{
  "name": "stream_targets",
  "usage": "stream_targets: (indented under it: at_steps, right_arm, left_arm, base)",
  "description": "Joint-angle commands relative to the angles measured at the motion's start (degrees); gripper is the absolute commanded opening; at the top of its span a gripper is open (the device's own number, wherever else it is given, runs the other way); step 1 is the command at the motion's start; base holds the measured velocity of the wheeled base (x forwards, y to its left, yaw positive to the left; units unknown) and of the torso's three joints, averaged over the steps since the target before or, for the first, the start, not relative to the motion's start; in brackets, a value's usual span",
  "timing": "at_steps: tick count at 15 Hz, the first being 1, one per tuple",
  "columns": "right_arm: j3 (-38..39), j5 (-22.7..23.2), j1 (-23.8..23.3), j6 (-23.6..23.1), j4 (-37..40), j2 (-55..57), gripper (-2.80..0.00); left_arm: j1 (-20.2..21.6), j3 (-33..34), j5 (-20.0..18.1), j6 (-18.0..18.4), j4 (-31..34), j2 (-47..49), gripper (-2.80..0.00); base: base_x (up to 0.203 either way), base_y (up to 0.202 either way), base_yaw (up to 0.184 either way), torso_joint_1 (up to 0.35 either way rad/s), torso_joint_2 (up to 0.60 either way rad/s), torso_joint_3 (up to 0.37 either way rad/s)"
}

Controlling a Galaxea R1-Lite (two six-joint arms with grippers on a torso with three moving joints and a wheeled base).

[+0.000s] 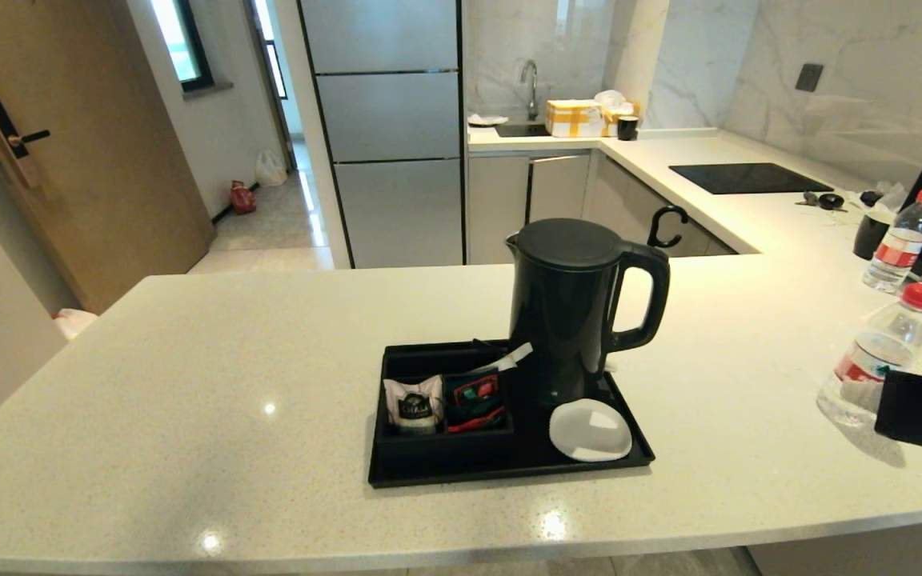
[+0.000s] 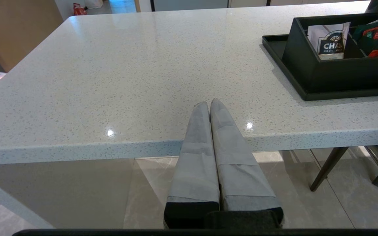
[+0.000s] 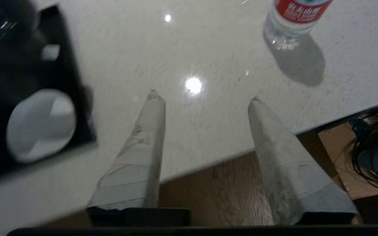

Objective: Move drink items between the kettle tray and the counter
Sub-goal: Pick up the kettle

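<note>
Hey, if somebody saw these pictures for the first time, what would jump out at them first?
Most likely the tall black kettle standing at the back right of the black tray in the middle of the pale speckled counter, with a white coaster in front of it. Next, the red-capped water bottle on the counter to the right, where the right gripper hovers open near the counter's edge. The left gripper sits shut at the counter's front edge.
</note>
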Motion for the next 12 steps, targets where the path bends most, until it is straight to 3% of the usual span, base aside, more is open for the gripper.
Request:
stream_targets:
  at_steps: [1, 3, 6, 8, 9, 10, 12]
  right_arm:
    - [-1.3, -2.1, 3.9, 1.2, 6.3, -8.4, -2.8]
    - [-1.4, -5.0, 7.0, 2.8, 9.4, -10.1, -2.8]
    - [-1.3, -5.8, 13.1, 5.2, 14.7, -13.3, -2.8]
    - [-1.3, -5.2, 21.5, 5.3, 18.9, -14.7, -2.8]
    - [-1.3, -3.0, 24.4, 5.0, 21.4, -14.7, -2.8]
    - [-1.4, 1.9, 25.5, 4.2, 22.9, -14.1, -2.8]
    - [-2.5, 6.0, 25.9, 2.8, 22.5, -9.9, -2.8]
  left_arm:
    - [0.0, 0.0, 0.0, 0.0, 0.0, 0.0, -2.8]
    - [0.0, 0.0, 0.0, 0.0, 0.0, 0.0, -2.8]
    - [0.0, 0.0, 0.0, 0.0, 0.0, 0.0, -2.8]
    - [0.0, 0.0, 0.0, 0.0, 0.0, 0.0, -2.8]
    - [0.0, 0.0, 0.0, 0.0, 0.0, 0.0, -2.8]
    - [0.0, 0.0, 0.0, 0.0, 0.0, 0.0, -2.8]
    - [0.0, 0.0, 0.0, 0.0, 0.0, 0.0, -2.8]
  base:
    - [0.0, 0.0, 0.0, 0.0, 0.0, 0.0]
    - [0.0, 0.0, 0.0, 0.0, 0.0, 0.0]
    - [0.0, 0.0, 0.0, 0.0, 0.0, 0.0]
    - [0.0, 0.0, 0.0, 0.0, 0.0, 0.0]
    - [0.0, 0.0, 0.0, 0.0, 0.0, 0.0]
    - [0.0, 0.0, 0.0, 0.0, 0.0, 0.0]
    - [0.0, 0.0, 0.0, 0.0, 0.0, 0.0]
